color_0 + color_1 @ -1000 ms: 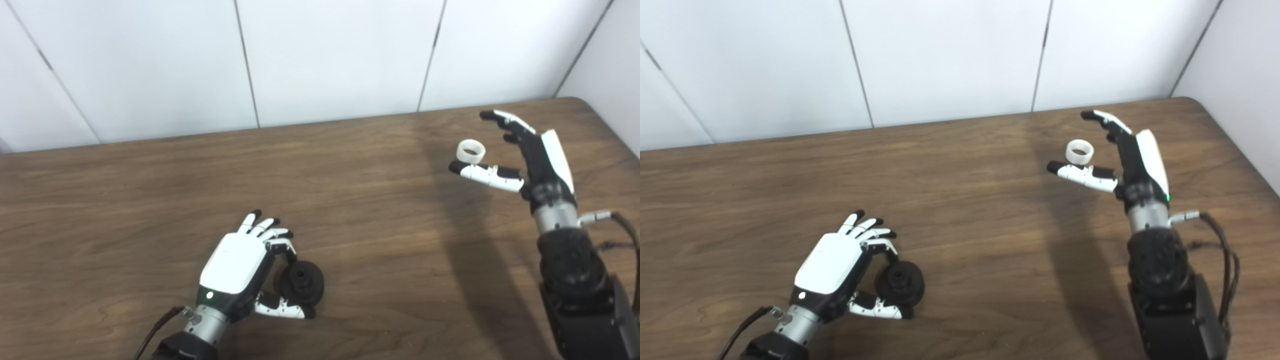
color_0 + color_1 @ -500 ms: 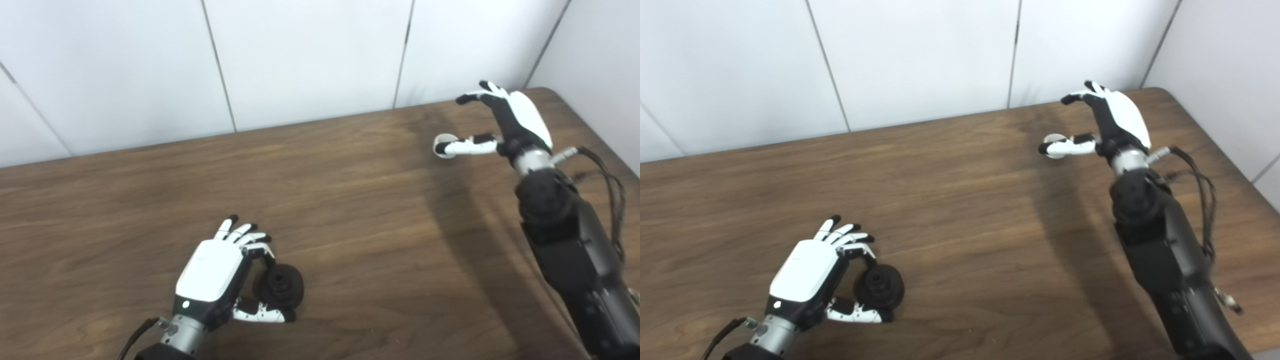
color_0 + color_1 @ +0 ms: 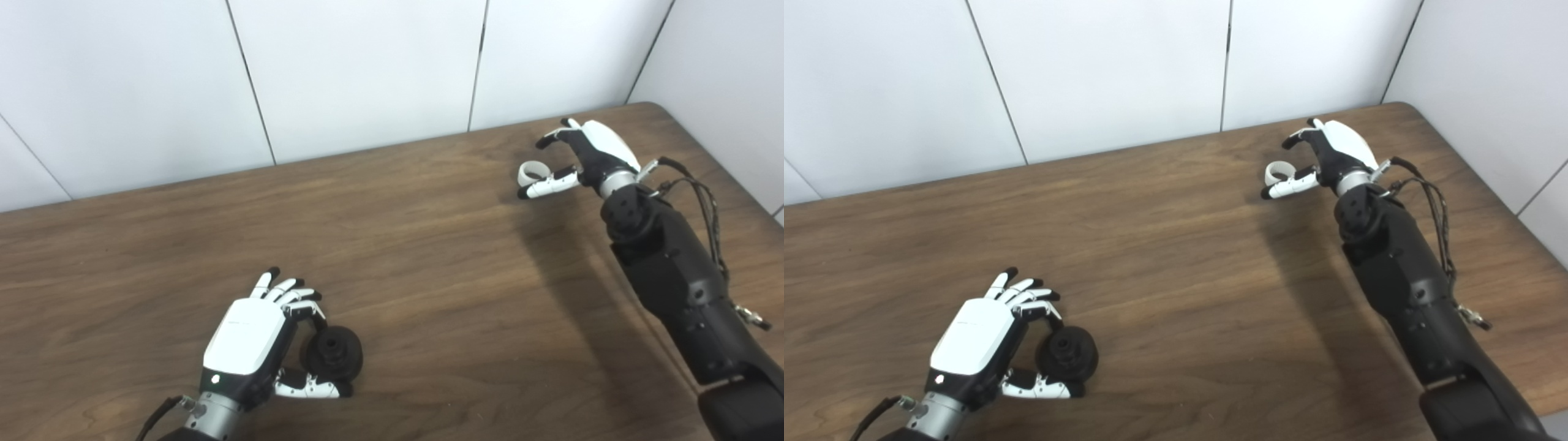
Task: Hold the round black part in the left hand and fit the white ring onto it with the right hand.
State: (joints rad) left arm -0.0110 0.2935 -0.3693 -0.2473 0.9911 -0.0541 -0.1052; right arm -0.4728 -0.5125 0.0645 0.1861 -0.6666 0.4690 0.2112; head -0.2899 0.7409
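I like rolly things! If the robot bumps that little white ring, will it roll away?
Probably not. The white ring is round, but it seems to lie flat on the table, so a nudge would slide it. It looks small and thin, so probably light. The right hand is open around it, thumb in front, which might block it.

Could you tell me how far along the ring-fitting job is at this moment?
Early stage. The left hand has its fingers around the round black part, which looks to rest on the table still. The right hand is spread around the white ring at the far right, not yet closed on it. Left: grasping the ring, bringing it over and fitting it.
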